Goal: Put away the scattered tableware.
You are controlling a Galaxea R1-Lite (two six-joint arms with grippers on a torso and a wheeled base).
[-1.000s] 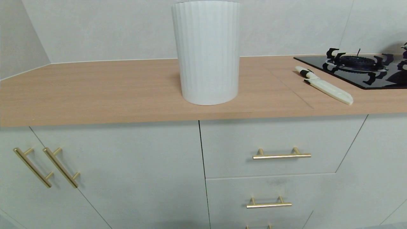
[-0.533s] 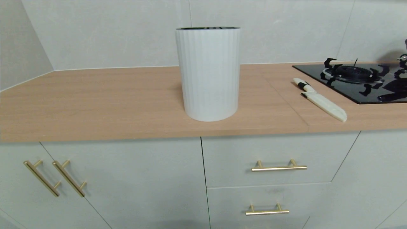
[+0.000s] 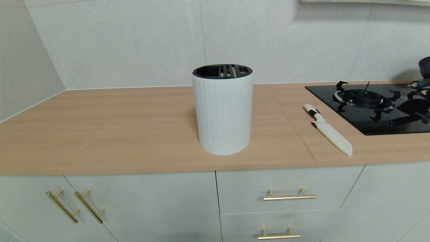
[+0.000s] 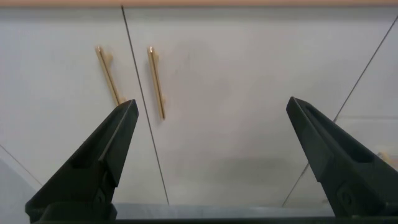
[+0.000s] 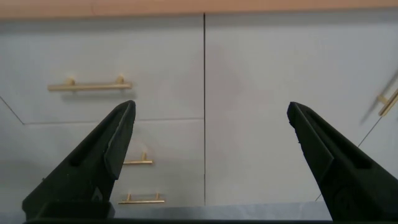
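A white ribbed knife holder (image 3: 223, 111) with a black slotted top stands upright on the wooden countertop (image 3: 100, 131), near its front edge. To its right a knife (image 3: 327, 129) with a pale blade and a black-and-white handle lies flat beside the stove. My left gripper (image 4: 211, 109) is open, low in front of the cabinet doors, nothing between its fingers. My right gripper (image 5: 211, 109) is open too, facing the drawer fronts below the counter, and holds nothing.
A black gas hob (image 3: 373, 104) occupies the right end of the counter, with a dark pot (image 3: 424, 64) at the far edge. Below are grey cabinet doors with gold handles (image 3: 75, 206) and drawers (image 3: 289, 195). Tiled walls close the back and left.
The whole head view has shifted: the camera rose, so the holder's black top and more of the wall now show. Holder and knife keep their places on the counter.
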